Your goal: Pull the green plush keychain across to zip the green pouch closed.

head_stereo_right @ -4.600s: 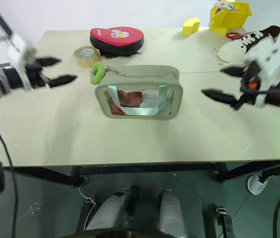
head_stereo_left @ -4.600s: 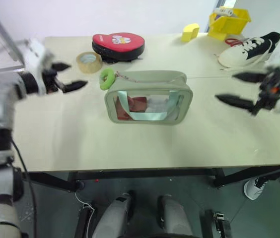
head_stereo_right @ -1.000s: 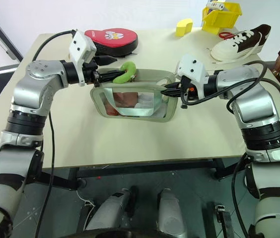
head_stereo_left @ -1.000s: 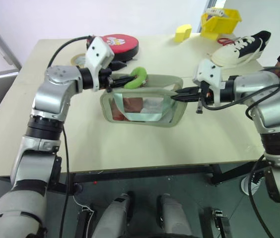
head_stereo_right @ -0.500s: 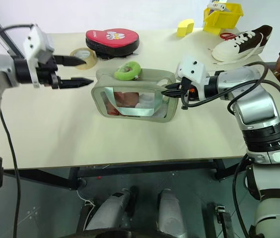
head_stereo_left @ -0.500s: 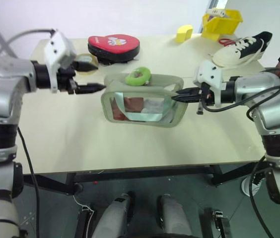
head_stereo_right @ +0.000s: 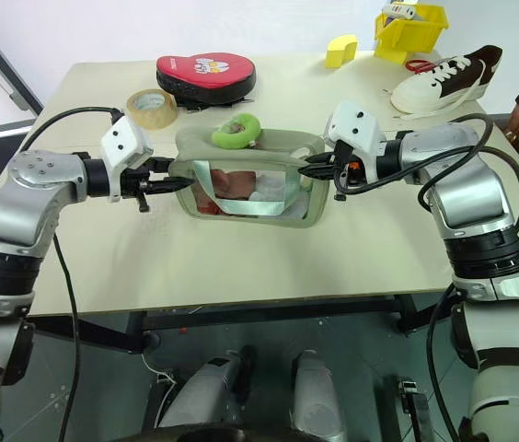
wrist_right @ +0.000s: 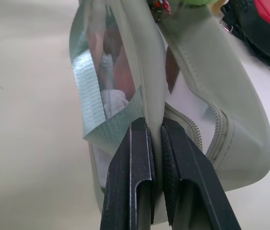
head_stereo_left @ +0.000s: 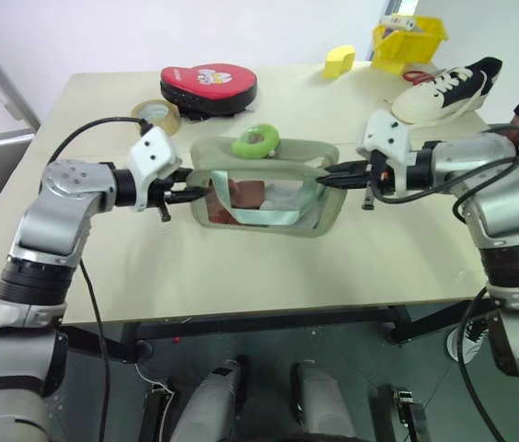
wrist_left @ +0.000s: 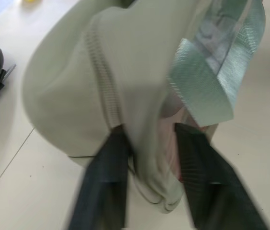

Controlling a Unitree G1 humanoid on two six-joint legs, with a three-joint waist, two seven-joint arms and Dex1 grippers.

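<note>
At frame centre you have the green pouch (head_stereo_left: 264, 187), green plush keychain (head_stereo_left: 256, 143) lying on top; left gripper (wrist_left: 147, 143) is closing on one end and right gripper (wrist_right: 155, 128) pinches the opposite end.

Lime plush keychain (head_stereo_left: 256, 143) atop upright sage pouch (head_stereo_left: 264, 197)
</note>
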